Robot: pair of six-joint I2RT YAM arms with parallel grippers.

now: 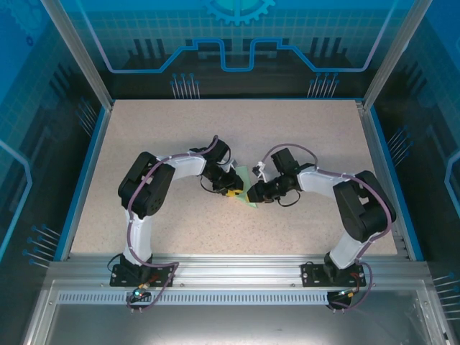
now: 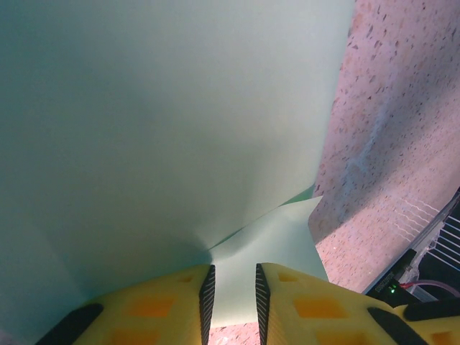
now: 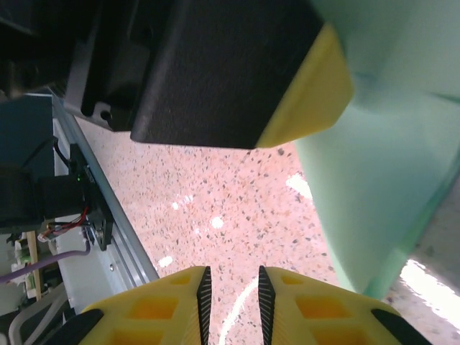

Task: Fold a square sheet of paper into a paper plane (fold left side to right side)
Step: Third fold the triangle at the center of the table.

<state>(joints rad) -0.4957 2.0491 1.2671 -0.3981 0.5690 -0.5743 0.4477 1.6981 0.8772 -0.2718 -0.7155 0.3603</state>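
Note:
The square sheet of paper (image 1: pixel 249 185) is pale mint green and lies partly folded at the table's middle, between the two grippers. In the left wrist view the paper (image 2: pixel 165 122) has one layer rising up over the left finger, and a lower layer runs flat between the fingertips. My left gripper (image 2: pixel 232 277) stands narrowly open, its jaws a little apart with that lower layer in the gap. My right gripper (image 3: pixel 231 277) is narrowly open over bare table, just right of the paper's edge (image 3: pixel 381 165). The left gripper's black and yellow finger (image 3: pixel 237 72) hangs above it.
The speckled beige table (image 1: pixel 237 129) is ringed by a blue rim and glass walls. An aluminium rail (image 1: pixel 237 269) runs along the near edge by the arm bases. Both arms (image 1: pixel 147 187) (image 1: pixel 359 205) bend inward to the centre.

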